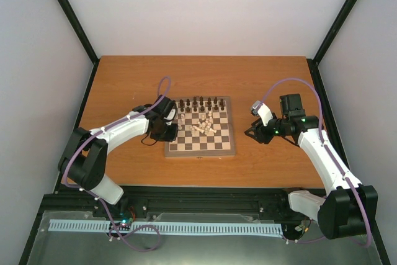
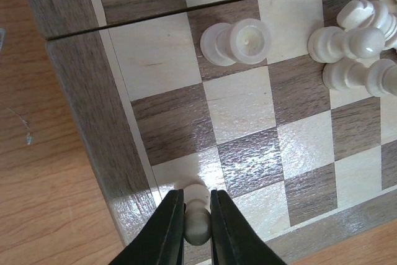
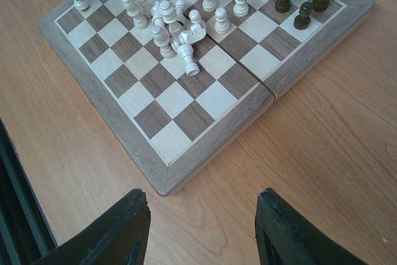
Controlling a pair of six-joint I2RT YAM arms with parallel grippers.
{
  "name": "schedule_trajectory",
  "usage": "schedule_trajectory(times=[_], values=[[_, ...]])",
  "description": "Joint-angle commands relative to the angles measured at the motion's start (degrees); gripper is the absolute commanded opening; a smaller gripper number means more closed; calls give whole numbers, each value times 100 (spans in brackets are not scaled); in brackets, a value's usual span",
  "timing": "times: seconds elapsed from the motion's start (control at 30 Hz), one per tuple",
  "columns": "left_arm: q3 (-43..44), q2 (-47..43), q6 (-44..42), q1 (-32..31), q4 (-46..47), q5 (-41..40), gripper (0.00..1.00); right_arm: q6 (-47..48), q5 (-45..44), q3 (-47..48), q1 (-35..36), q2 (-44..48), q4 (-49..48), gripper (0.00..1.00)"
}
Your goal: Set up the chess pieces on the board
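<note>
While both my arms reach out over the table, the board lies in the middle of the top view, between them. My left gripper sits over the board's left edge. My right gripper hangs over bare wood just off the board's right edge. In the right wrist view its jaws stand wide apart at the bottom of the frame, with nothing between them.

Dark pieces stand in rows along the top side of the board. A heap of pale pieces lies jumbled near the board's middle, with several toppled. One fallen piece at the heap's lower edge in the right wrist view has its long axis running from upper left to lower right.

Smallest of all is the single pale piece that my left gripper is closed on at the bottom of the left wrist view, over a square along the board's left edge. It looks upright, but I cannot tell whether its base rests on the wood.

I judge the next move to be letting it go and fetching another. From my left gripper the heap lies toward the upper right of the left wrist view, across a few bare squares. From my right gripper it lies up and to the left, past the board's corner. My left arm looks the nearer of the two.
</note>
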State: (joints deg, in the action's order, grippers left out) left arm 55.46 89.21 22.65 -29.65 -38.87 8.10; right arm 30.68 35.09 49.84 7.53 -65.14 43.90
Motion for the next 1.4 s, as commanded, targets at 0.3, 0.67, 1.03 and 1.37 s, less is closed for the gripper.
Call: schedule_trajectory(times=[0.3, 0.67, 1.03, 1.37], values=[[33, -23, 100, -59, 211, -183, 11, 94, -32, -47, 20, 28, -48, 48], [30, 59, 125, -59, 208, -43, 17, 114, -42, -54, 16, 63, -48, 49], [383, -253, 99, -59, 165, -296, 29, 110, -19, -45, 20, 13, -39, 49], [789, 274, 131, -129, 488, -489, 37, 140, -11, -46, 20, 9, -22, 50]])
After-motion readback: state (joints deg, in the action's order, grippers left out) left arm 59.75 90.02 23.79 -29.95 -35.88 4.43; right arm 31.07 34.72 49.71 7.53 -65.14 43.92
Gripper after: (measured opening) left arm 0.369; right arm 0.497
